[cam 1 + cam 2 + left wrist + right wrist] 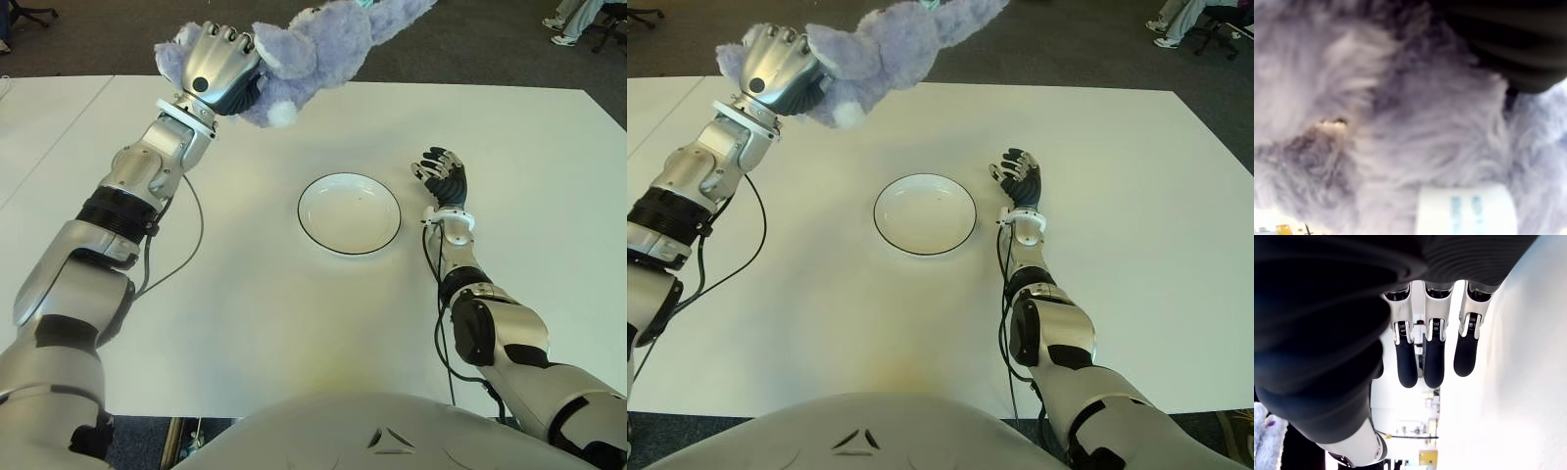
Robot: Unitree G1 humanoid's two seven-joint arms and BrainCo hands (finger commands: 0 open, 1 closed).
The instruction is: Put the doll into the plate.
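Observation:
A fluffy lilac plush doll [313, 49] hangs in the air above the far left part of the white table [245, 323], with my left hand [220, 69] shut on it. Its fur and a white sewn-in label [1464, 210] fill the left wrist view. The white plate [349, 212] with a dark rim sits empty near the table's middle, to the right of and nearer than the doll. My right hand [443, 176] shows just right of the plate, fingers [1434, 360] partly curled and holding nothing.
A black cable [181, 255] trails from my left forearm over the table. Dark carpet lies beyond the far edge, with a person's feet [563, 29] and a chair base at the far right corner.

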